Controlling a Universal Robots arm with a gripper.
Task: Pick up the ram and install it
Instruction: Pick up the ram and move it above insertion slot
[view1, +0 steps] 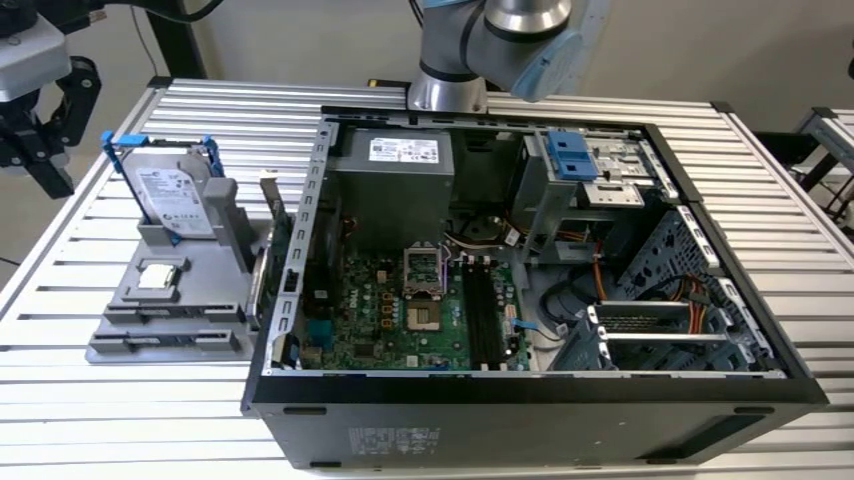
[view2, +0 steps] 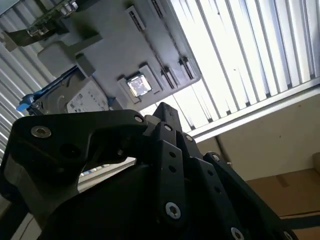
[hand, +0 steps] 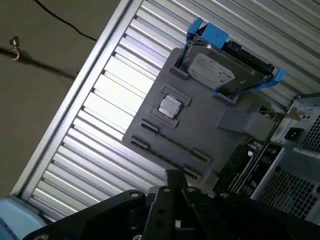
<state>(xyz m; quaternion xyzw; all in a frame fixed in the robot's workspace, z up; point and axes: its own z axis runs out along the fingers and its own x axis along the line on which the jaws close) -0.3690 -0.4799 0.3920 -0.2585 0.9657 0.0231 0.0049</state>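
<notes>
A thin dark board that I take for an expansion card (hand: 236, 169) stands on edge in the grey holder's (hand: 200, 135) side nearest the computer case; in the exterior view the card (view1: 258, 285) is a dark strip between holder and case wall. My gripper (view1: 54, 168) hangs above the table's far-left corner in the exterior view, off to the holder's left and well apart from the card. In both wrist views the gripper's black linkage (hand: 173, 176) (view2: 162, 108) is seen with the holder beyond it. The motherboard's long black slots (view1: 481, 312) lie inside the open case.
The holder (view1: 147, 330) also carries a hard drive in a blue bracket (view1: 171, 190) and a small square chip (view1: 160, 277). The green expansion card (view1: 280, 250) stands by the case wall. The open case (view1: 534, 390) fills the table's middle, with the arm's base (view1: 447, 90) behind it.
</notes>
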